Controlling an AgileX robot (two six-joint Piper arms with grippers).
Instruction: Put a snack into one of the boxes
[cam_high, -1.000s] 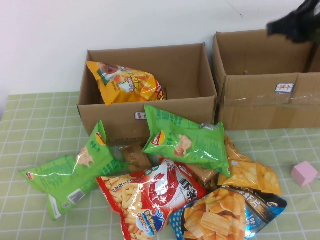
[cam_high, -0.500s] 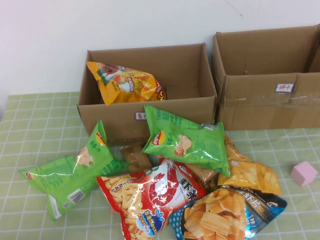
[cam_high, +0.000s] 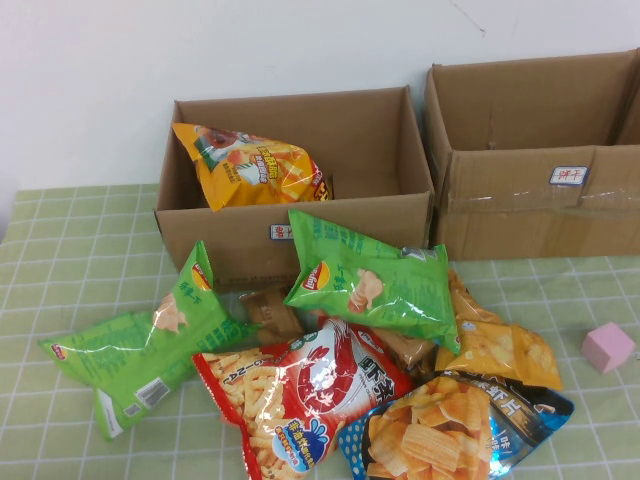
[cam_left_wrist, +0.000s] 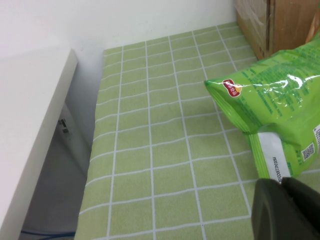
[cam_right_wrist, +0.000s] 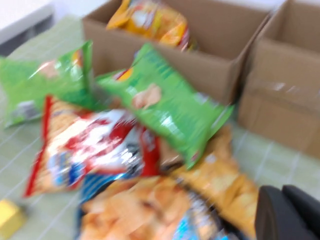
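The desk (cam_high: 60, 230) is covered with a light green cloth with a grid of white lines. Behind the desk stands a plain white wall (cam_high: 250, 45), and it has a thin dark crack high up. Beside the edge of the desk, a white flat board (cam_left_wrist: 30, 125) is seen, with a grey shadowed gap between them. The light is soft and even.
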